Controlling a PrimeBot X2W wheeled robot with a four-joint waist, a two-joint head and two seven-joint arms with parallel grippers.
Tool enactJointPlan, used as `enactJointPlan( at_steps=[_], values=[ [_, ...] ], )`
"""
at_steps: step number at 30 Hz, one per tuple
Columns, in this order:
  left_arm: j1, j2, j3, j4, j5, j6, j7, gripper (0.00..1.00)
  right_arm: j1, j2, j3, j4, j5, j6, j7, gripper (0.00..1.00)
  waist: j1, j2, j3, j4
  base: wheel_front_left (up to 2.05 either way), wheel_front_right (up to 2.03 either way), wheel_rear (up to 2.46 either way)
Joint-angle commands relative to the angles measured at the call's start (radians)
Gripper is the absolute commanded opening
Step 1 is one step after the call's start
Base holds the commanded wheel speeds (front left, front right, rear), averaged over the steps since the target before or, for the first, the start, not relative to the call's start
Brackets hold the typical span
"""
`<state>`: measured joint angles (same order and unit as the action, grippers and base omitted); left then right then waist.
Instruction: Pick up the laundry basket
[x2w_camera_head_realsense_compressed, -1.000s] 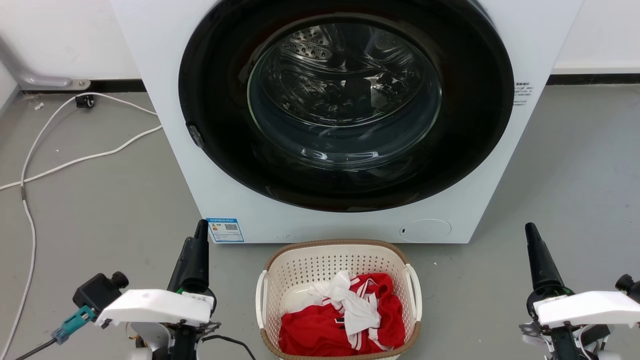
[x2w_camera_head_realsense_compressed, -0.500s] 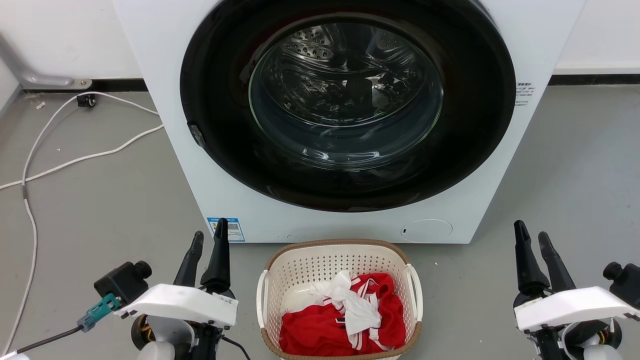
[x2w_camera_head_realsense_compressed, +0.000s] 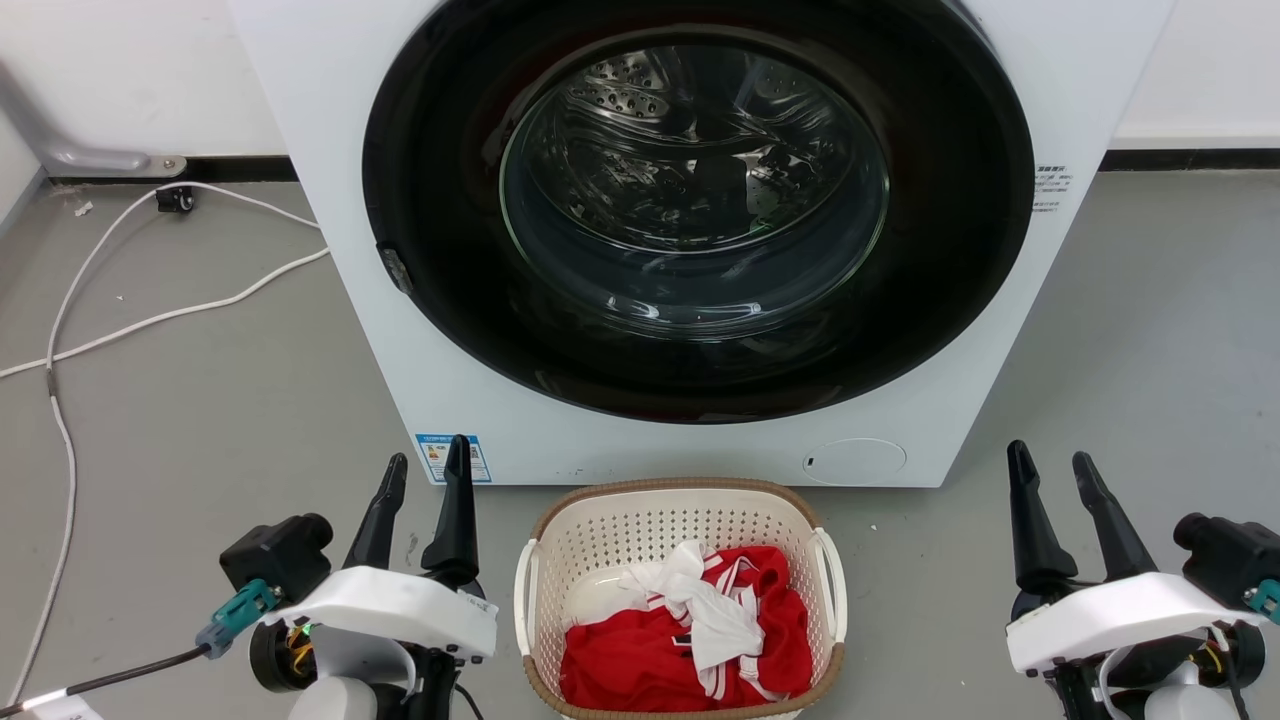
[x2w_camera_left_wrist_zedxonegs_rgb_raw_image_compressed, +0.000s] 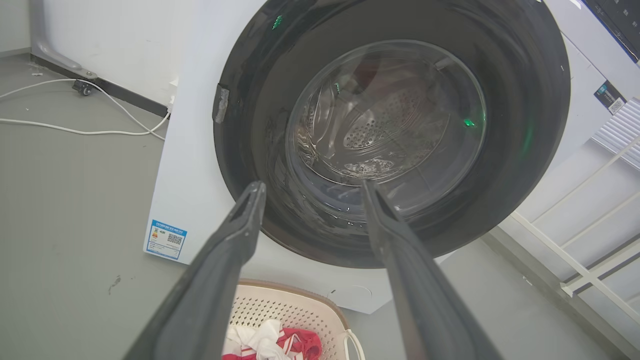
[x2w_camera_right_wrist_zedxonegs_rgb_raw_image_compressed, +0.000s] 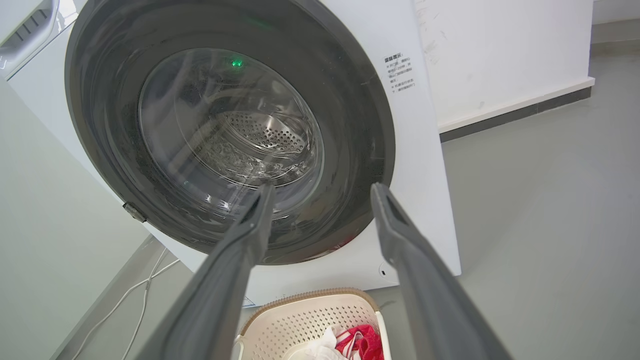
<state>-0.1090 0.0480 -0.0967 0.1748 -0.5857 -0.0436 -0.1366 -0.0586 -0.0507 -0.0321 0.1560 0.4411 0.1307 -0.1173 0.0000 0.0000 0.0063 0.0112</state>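
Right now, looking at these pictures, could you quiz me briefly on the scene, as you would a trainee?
1. True or false: the laundry basket stands in front of the washing machine.
2. The left claw and right claw are: A) both open, B) both shut, C) gripping the handles.
3. What colour is most of the clothing in the basket?
Key: 1 true; 2 A; 3 red.

Cream perforated laundry basket (x2w_camera_head_realsense_compressed: 640, 530), brown-rimmed, sits upright on the floor (x2w_camera_head_realsense_compressed: 200, 400), red and white clothes (x2w_camera_head_realsense_compressed: 640, 655) heaped inside.
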Motion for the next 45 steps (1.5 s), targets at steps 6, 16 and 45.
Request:
enactJointPlan(
  at_steps=[6,16,45],
  values=[
    [-0.026,0.003,-0.015,-0.003,0.094,0.011,-0.023,1.0,0.006,0.0,0.004,-0.023,-0.102,0.0,-0.004,1.0,0.0,0.0,0.0,0.002,0.0,0.0,0.0],
    [-0.027,0.003,-0.034,0.008,0.201,0.022,-0.048,1.0,0.016,0.0,0.009,-0.031,-0.212,0.0,-0.011,1.0,0.0,0.0,-0.002,0.002,0.0,0.0,0.0],
    [-0.015,0.003,-0.052,0.029,0.453,0.063,-0.108,1.0,0.04,0.001,0.013,-0.047,-0.446,0.0,-0.024,1.0,0.0,0.0,0.001,0.011,0.0,0.0,0.0]
  ],
)
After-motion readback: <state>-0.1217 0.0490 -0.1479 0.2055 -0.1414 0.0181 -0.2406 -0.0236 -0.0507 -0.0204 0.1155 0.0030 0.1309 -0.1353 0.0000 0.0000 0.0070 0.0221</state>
